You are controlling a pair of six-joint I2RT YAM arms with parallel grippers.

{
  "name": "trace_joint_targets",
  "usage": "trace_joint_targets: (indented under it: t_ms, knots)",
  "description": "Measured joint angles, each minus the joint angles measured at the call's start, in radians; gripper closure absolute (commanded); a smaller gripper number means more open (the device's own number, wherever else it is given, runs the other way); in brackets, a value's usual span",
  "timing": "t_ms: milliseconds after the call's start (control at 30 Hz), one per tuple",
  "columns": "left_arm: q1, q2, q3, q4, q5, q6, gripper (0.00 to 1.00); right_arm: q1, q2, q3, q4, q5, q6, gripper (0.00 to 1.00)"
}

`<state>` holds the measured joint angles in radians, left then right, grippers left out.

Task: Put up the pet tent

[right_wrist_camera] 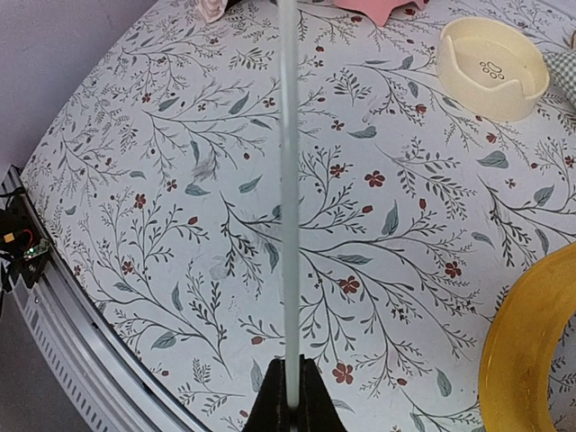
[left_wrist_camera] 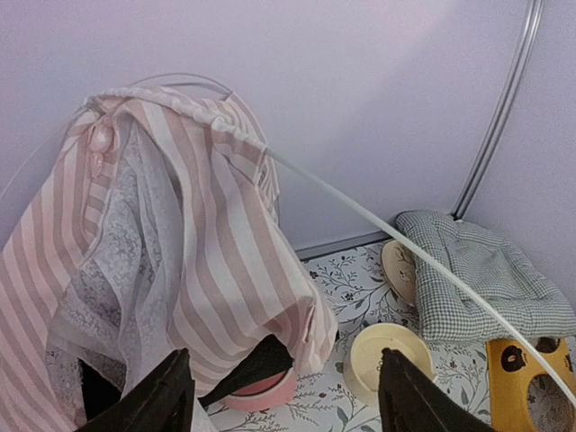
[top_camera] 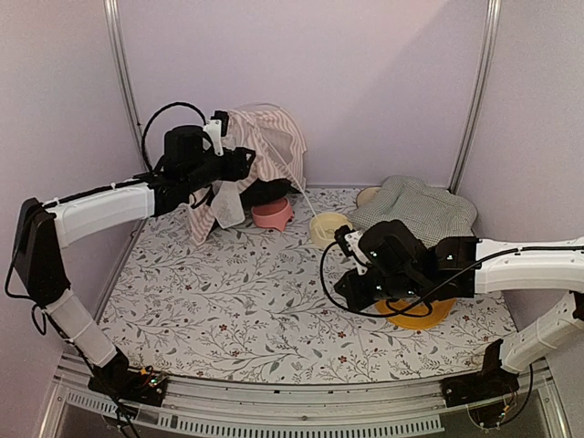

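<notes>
The pet tent (top_camera: 266, 146) is a slumped heap of pink-and-white striped fabric at the back left, with a white sheer flap (top_camera: 224, 203) hanging down its front. In the left wrist view the tent (left_wrist_camera: 207, 252) fills the left half, and a thin white pole (left_wrist_camera: 423, 256) runs from its top down to the right. My left gripper (top_camera: 242, 164) is open right in front of the fabric, its jaws (left_wrist_camera: 288, 400) wide apart and empty. My right gripper (top_camera: 347, 245) is shut on the far end of the pole (right_wrist_camera: 288, 180), low over the mat.
A pink bowl (top_camera: 272, 214) sits partly under the tent. A cream bowl (top_camera: 327, 228) stands beside it. A green-and-white checked cushion (top_camera: 415, 208) lies at the back right. A yellow dish (top_camera: 415, 313) lies under my right arm. Walls close in the back and sides.
</notes>
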<state>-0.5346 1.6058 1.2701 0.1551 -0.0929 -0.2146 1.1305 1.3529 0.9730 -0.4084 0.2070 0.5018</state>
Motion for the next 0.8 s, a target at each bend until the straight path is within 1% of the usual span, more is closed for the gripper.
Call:
trace_joint_targets:
  t_ms: [133, 267, 467, 700, 733, 767, 800]
  knots:
    - [-0.010, 0.048, 0.029, 0.012, -0.024, -0.027, 0.31, 0.000, 0.005, 0.023, -0.007, -0.002, 0.000, 1.00]
    - [-0.046, 0.075, 0.029, 0.013, -0.055, -0.044, 0.33, 0.000, 0.011, 0.035, -0.018, -0.002, 0.000, 1.00]
    - [-0.078, 0.087, 0.006, 0.039, -0.069, -0.084, 0.41, 0.000, 0.018, 0.051, -0.032, -0.003, 0.000, 1.00]
    - [-0.078, 0.146, 0.010, 0.059, -0.106, -0.110, 0.45, 0.000, 0.019, 0.070, -0.040, -0.004, -0.001, 1.00]
    - [-0.078, 0.162, 0.018, 0.058, -0.109, -0.112, 0.47, 0.000, 0.019, 0.071, -0.042, -0.004, -0.001, 1.00]
    - [-0.078, 0.173, 0.024, 0.059, -0.110, -0.113, 0.55, 0.000, 0.019, 0.072, -0.042, -0.004, -0.001, 1.00]
    - [-0.078, 0.185, 0.029, 0.060, -0.111, -0.114, 0.67, 0.000, 0.019, 0.076, -0.044, -0.004, -0.001, 1.00]
